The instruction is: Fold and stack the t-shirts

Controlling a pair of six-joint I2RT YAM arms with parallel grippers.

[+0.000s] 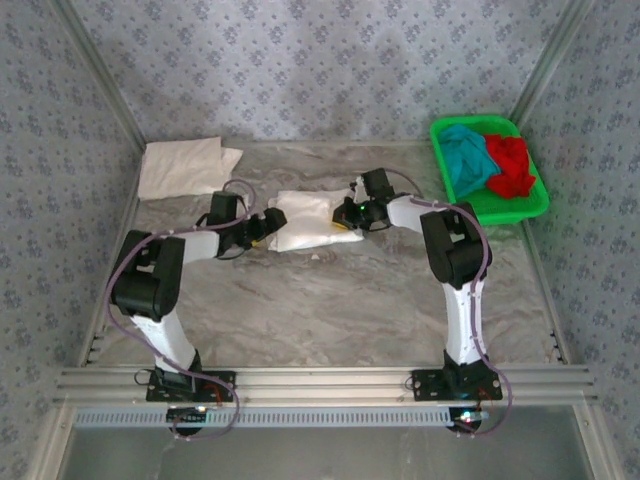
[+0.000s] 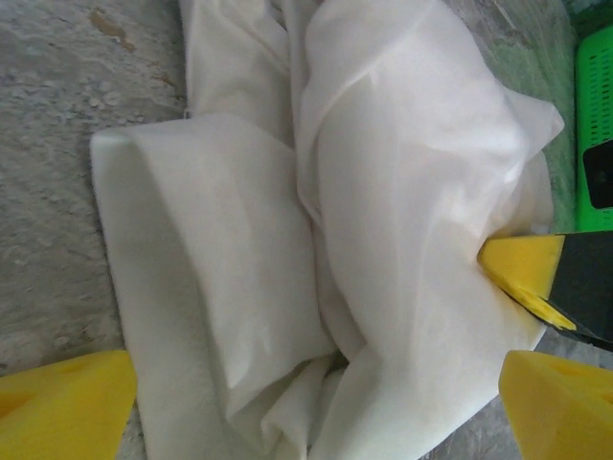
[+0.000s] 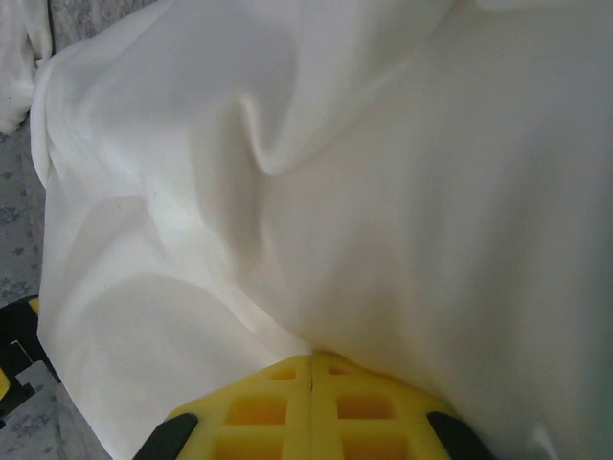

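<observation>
1. near edge, 6 o'clock in the top view: the left arm [image 1: 150,290] and the right arm [image 1: 460,290] stand on their bases and reach toward 12 o'clock over the marbled table [image 1: 330,310].

2. table centre: a white t-shirt [image 1: 305,220] lies as a loosely bunched, partly folded bundle between the two grippers.

3. left gripper [image 1: 268,228]: it sits at the bundle's 9 o'clock edge. in the left wrist view its yellow fingers [image 2: 62,407] stand wide apart, one on each side of the cloth. rumpled folds lie between them and nothing is gripped.

4. right gripper [image 1: 348,215]: it sits at the bundle's 3 o'clock edge. in the right wrist view its yellow fingers [image 3: 259,412] are pressed together, with the cloth starting right at their tips. in the left wrist view, creases in the cloth run to that same tip. the jaws are closed and pinch the edge of the white t-shirt.

5. far left, 10 o'clock: a second white t-shirt [image 1: 185,165] lies folded flat on the table, well apart from both grippers.

6. far right, 2 o'clock: a green basket [image 1: 530,205] holds a teal t-shirt [image 1: 465,155] at its 9 o'clock side. a red t-shirt [image 1: 512,165] lies at its 3 o'clock side. both are crumpled and touch each other.
</observation>
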